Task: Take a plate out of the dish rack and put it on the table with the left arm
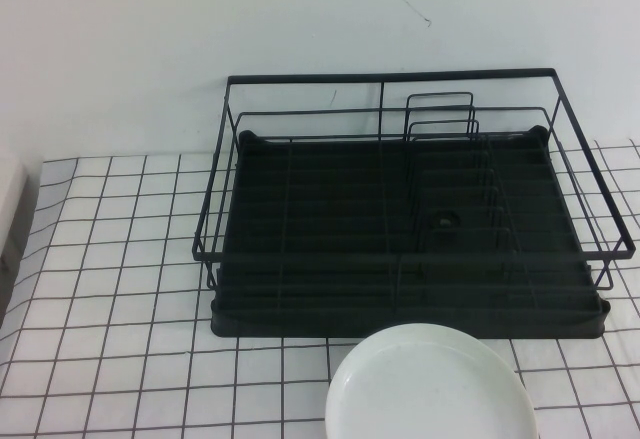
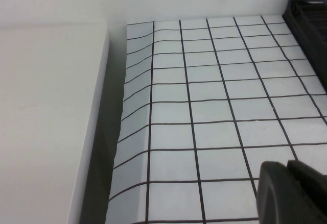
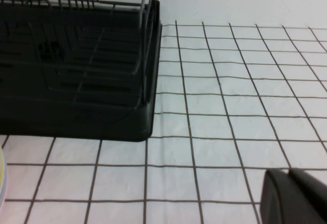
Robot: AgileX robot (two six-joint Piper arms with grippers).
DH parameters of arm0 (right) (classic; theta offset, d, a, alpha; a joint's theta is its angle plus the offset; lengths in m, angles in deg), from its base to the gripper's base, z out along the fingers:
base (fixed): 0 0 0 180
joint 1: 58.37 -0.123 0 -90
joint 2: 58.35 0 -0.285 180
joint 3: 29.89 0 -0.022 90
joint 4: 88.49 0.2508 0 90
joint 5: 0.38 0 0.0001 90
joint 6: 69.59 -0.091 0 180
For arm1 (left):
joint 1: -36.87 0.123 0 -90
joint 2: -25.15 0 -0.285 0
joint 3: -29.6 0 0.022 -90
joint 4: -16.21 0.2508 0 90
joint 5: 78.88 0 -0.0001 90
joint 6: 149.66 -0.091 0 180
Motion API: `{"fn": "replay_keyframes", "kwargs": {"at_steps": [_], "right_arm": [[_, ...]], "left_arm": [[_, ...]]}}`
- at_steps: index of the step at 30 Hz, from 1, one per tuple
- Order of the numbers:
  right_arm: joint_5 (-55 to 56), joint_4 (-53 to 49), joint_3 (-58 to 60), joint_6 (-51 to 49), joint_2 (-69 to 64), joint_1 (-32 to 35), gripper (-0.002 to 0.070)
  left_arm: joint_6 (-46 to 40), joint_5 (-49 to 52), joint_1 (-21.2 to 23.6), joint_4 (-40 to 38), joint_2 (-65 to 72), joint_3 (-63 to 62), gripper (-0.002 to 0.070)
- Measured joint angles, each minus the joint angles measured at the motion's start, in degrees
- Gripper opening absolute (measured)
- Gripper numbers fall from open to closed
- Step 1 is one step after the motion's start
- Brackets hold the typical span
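Resting flat on the desk (image 1: pixel 120 259) in front of the empty rack (image 1: pixel 400 219) – plate (image 1: pixel 430 384) looks placed. Left pincer (image 2: pixel 291 193) pressed together, off left near the desk edge; right pincer (image 3: pixel 294 196) beside the rack, also pressed together. Best kept parked – avoid nudging the plate.

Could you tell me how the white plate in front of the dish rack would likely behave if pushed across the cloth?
The plate looks glossy and rigid, so it would probably slide flat, neither rolling nor tipping. It may be ceramic, hence breakable, and its smooth shallow rim looks slippery to grip.
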Motion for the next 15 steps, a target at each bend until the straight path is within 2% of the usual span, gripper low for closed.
{"fn": "replay_keyframes", "kwargs": {"at_steps": [15], "right_arm": [[0.00, 0.00, 0.00, 0.00, 0.00, 0.00, -0.0001]], "left_arm": [[0.46, 0.02, 0.00, 0.02, 0.00, 0.00, -0.0002]]}}
